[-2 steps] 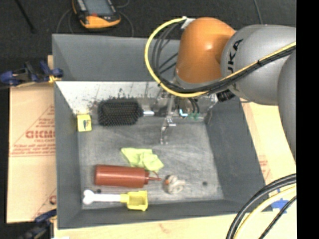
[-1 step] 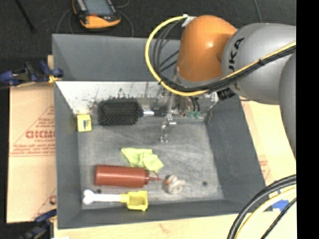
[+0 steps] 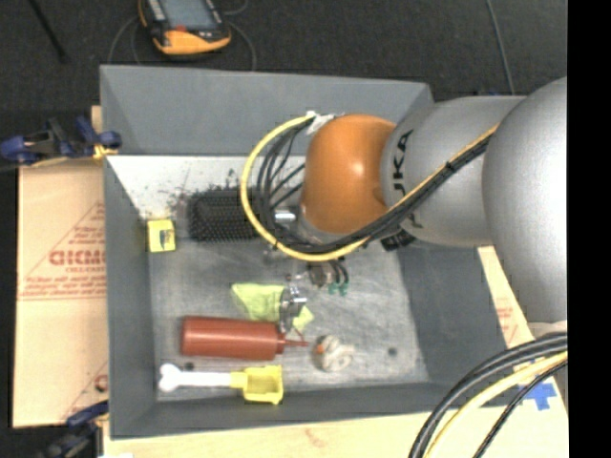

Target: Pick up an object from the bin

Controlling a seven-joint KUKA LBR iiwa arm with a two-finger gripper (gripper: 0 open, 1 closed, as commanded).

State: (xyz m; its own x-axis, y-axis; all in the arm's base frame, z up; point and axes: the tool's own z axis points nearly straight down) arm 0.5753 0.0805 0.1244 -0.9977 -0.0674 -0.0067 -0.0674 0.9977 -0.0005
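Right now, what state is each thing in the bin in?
Red bottle: lying on its side, tip pointing right.
Yellow-green cloth: crumpled, beside the bottle.
Black brush: lying flat near the back wall.
White-handled tool: lying flat, yellow head at right.
Small yellow block: by the left wall.

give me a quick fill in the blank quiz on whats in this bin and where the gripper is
1. The bottle lying on its side in the bin is ____.
2. The brush by the far wall is ____.
3. The white-handled tool along the near wall has a ____ head.
4. The gripper hangs over a crumpled scrap coloured ____.

Missing words: red; black; yellow; yellow-green.
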